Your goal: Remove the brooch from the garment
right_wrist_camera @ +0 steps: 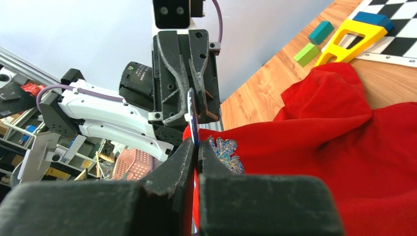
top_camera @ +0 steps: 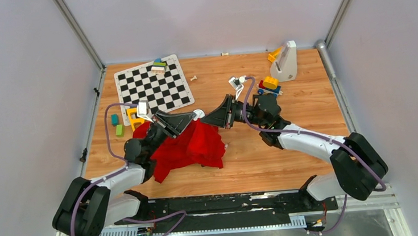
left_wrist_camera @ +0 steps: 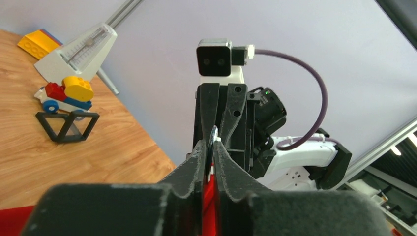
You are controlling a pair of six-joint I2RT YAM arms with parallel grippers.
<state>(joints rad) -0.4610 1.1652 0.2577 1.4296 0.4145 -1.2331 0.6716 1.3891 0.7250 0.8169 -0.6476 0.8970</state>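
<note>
We've got the left pincer (left_wrist_camera: 210, 150) and right pincer (right_wrist_camera: 195, 147) tip to tip, both clamped narrow on the thin round brooch (top_camera: 199, 114), right at the top edge of the red garment (top_camera: 195, 145) heaped on the wooden surface (top_camera: 267, 158).

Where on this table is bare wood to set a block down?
Free: wood between the chessboard and the metronome; near wood right of the garment. Crowded: the green blocks beside the chessboard, and around the toy car.

Pale grey walls (top_camera: 209, 15) enclose a wooden table (top_camera: 257, 171).
</note>
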